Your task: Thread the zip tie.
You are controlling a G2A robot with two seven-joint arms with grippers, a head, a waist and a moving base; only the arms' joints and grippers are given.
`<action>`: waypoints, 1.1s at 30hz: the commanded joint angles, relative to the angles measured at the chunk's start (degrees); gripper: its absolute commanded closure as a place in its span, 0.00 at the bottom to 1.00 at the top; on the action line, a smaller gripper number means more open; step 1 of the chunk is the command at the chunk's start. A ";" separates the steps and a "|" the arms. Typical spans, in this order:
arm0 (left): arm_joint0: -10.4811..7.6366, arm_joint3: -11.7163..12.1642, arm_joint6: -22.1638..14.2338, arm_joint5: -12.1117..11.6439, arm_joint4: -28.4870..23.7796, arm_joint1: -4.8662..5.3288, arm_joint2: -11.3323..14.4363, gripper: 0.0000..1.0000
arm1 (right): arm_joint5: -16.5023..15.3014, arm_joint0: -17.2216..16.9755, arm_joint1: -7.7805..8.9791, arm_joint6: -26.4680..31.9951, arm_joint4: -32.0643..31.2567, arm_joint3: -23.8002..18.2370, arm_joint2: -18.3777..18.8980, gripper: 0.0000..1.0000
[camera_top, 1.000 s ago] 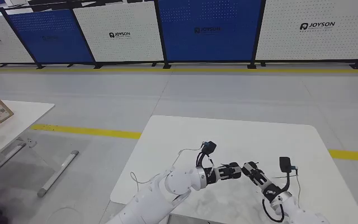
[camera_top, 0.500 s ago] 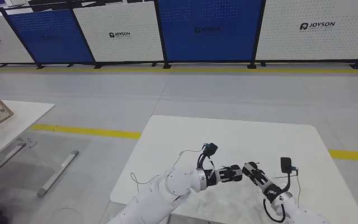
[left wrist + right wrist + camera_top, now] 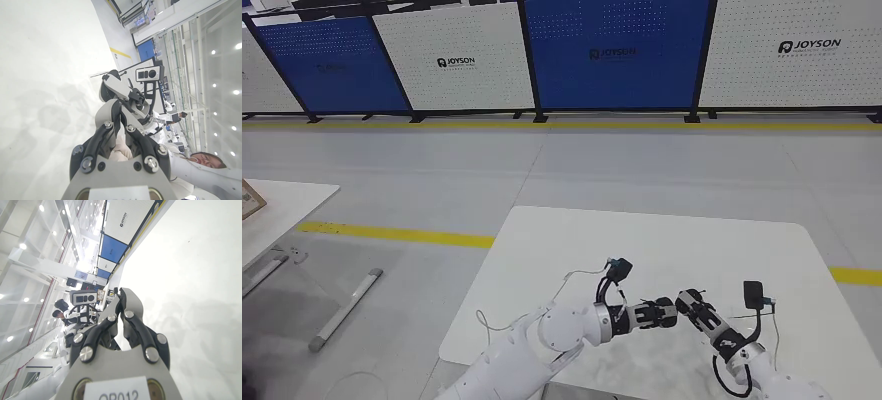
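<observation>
**A:** So, the fingers (image 3: 132, 302) of the right gripper (image 3: 119, 294): how do they stand?

**B:** Pressed together, pad against pad, with a thin black plastic zip tie (image 3: 115, 290) pinched between them. A short end of it pokes out past the fingertips.

**A:** And the left gripper (image 3: 119, 107)?

**B:** Its fingers (image 3: 105, 111) are closed too, and the dark pads meet with no gap. I cannot tell whether any part of the zip tie sits between them.

**A:** How do the two grippers stand to each other?

**B:** Tip to tip. From above they meet nose to nose well above the table, with the left arm coming in from the left and the right arm from the right. I cannot tell whether they touch.

**A:** Anything on the arms?

**B:** A small black camera on a curved bracket (image 3: 148, 74) sits on the right wrist.

**A:** And beneath them?

**B:** A white rectangular tabletop (image 3: 662, 240). The grippers are over its near part, toward the robot and well apart from the far edge.

**A:** Around that?

**B:** A grey floor with a yellow stripe (image 3: 392, 235), and a second white table (image 3: 287, 195) off to the left. A row of blue and white perforated panels (image 3: 617, 55) stands along the back.
</observation>
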 commanded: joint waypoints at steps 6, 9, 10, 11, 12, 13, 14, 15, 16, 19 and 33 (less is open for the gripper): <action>-0.16 0.03 1.34 0.63 0.20 -0.07 -0.03 1.00 | 1.53 -0.26 -0.09 -0.67 -0.61 -0.37 0.13 1.00; -0.16 0.03 1.34 0.63 0.20 -0.07 -0.03 1.00 | 2.79 -0.35 -0.10 -0.79 -1.10 -0.59 0.33 1.00; -0.16 0.03 1.34 0.63 0.20 -0.07 -0.03 1.00 | 3.30 -0.35 -0.13 -0.92 -1.29 -0.67 0.33 1.00; -0.16 0.03 1.34 0.63 0.20 -0.07 -0.03 1.00 | 3.71 -0.31 -0.15 -1.06 -1.51 -0.70 0.29 1.00; -0.16 0.03 1.34 0.63 0.20 -0.07 -0.03 1.00 | 4.13 -0.26 -0.18 -1.13 -1.72 -0.73 0.20 1.00; -0.16 0.03 1.34 0.63 0.20 -0.07 -0.03 1.00 | 4.46 -0.17 -0.21 -1.20 -1.88 -0.77 0.11 1.00; -0.16 0.03 1.34 0.63 0.20 -0.07 -0.03 1.00 | 4.86 -0.07 -0.24 -1.23 -2.08 -0.75 -0.02 1.00; -0.16 0.03 1.34 0.63 0.20 -0.07 -0.03 1.00 | 5.07 0.02 -0.27 -1.20 -2.22 -0.74 -0.12 1.00; -0.16 0.03 1.34 0.63 0.20 -0.07 -0.03 1.00 | 5.20 0.10 -0.30 -1.14 -2.32 -0.74 -0.22 1.00; 0.07 -0.12 1.78 0.48 0.45 -0.11 0.28 1.00 | 5.32 0.30 -0.38 -0.99 -2.54 -0.73 -0.46 1.00; -1.46 0.98 1.44 0.19 -0.20 -0.75 2.26 1.00 | 3.13 -0.55 -0.48 -0.40 -2.67 -1.48 0.09 1.00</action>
